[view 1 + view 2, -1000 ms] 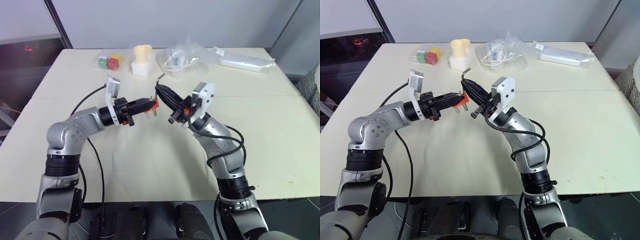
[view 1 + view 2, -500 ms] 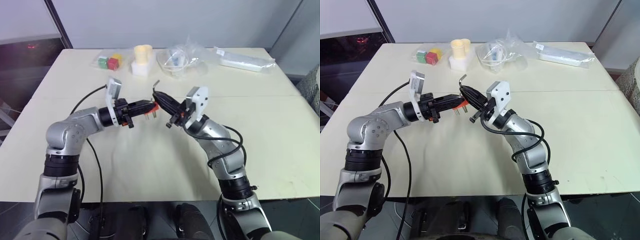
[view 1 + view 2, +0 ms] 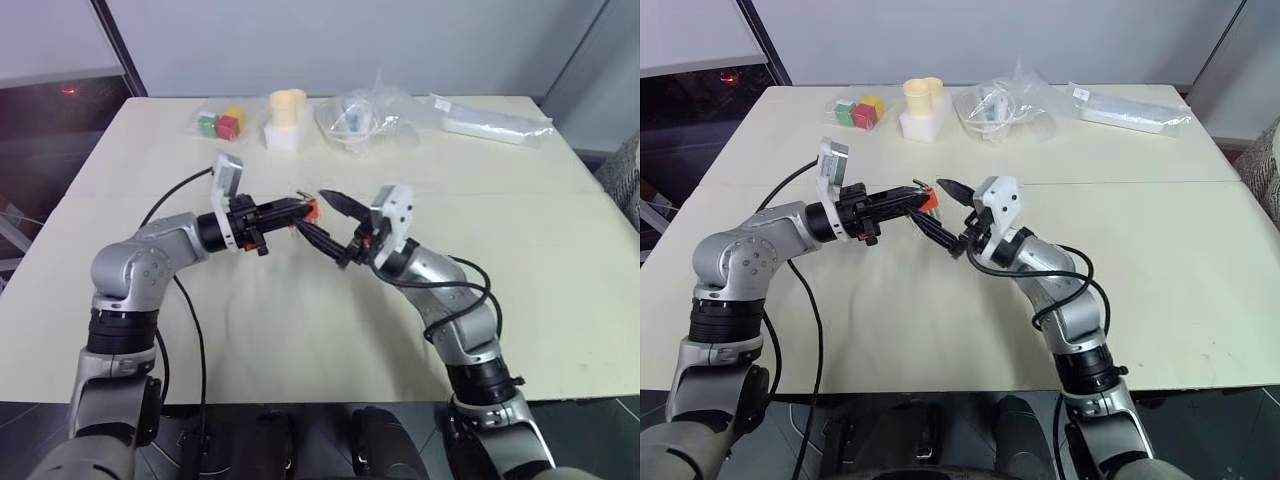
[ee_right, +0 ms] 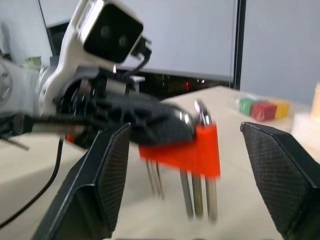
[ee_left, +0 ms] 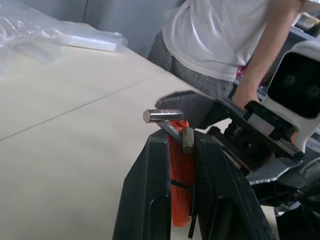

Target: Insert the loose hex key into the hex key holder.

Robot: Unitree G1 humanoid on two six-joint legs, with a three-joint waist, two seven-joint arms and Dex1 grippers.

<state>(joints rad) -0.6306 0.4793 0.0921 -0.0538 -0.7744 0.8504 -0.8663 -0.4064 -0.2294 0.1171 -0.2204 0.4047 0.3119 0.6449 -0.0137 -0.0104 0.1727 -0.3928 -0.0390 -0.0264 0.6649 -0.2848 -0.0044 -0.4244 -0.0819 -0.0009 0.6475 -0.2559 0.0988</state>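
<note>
Small orange-red plastic hex key holder (image 5: 179,165) clenched in left gripper (image 3: 290,209) – right gripper (image 4: 187,170) spread wide beside it, above cream table (image 3: 300,320).

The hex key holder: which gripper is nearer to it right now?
Left. The left gripper is clamped on the orange hex key holder, holding it above the table. The right gripper stands open just beside the holder, not gripping it.

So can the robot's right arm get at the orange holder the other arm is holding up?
Probably yes. The right fingers stand wide open, facing the hex key holder with nothing between. The left fingers clamp one end, but the prongs and the other end stay free.
</note>
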